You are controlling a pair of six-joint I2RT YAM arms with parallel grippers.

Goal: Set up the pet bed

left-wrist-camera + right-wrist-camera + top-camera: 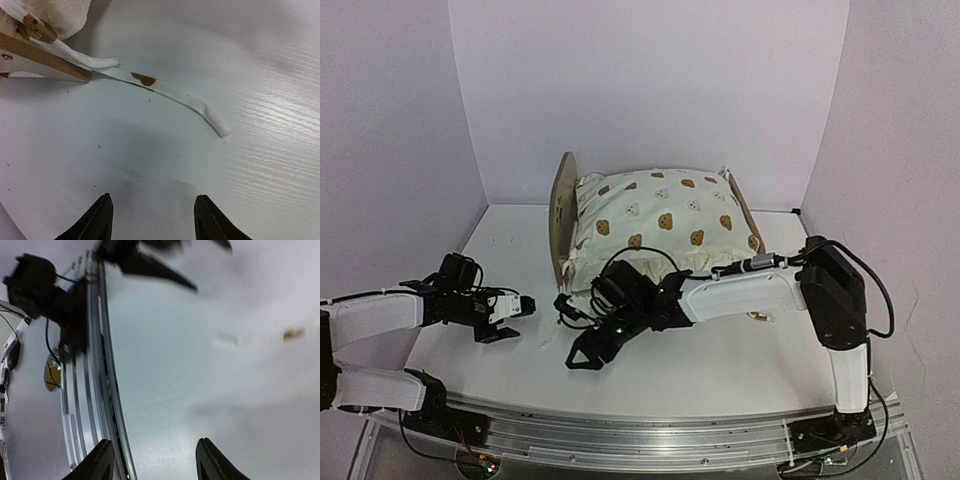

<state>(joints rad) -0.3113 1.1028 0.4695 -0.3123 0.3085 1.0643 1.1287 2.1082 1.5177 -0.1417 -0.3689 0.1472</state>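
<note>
The pet bed (561, 205) stands at the back middle of the table, a light-wood end board on its left. A cream bear-print cushion (665, 215) lies on top and hides the base. My left gripper (527, 306) is open and empty, left of the bed's near corner. In the left wrist view it (152, 215) hovers over bare table, with a cream tie string (175, 92) lying loose ahead, beside the wooden frame (45, 62). My right gripper (585, 355) is open and empty in front of the bed, pointing down-left. Its wrist view (155, 460) is blurred.
The white table (720, 370) is boxed in by white walls on three sides. A metal rail (650, 435) runs along the near edge and shows in the right wrist view (95, 390). The right arm (750, 290) stretches across the bed's front.
</note>
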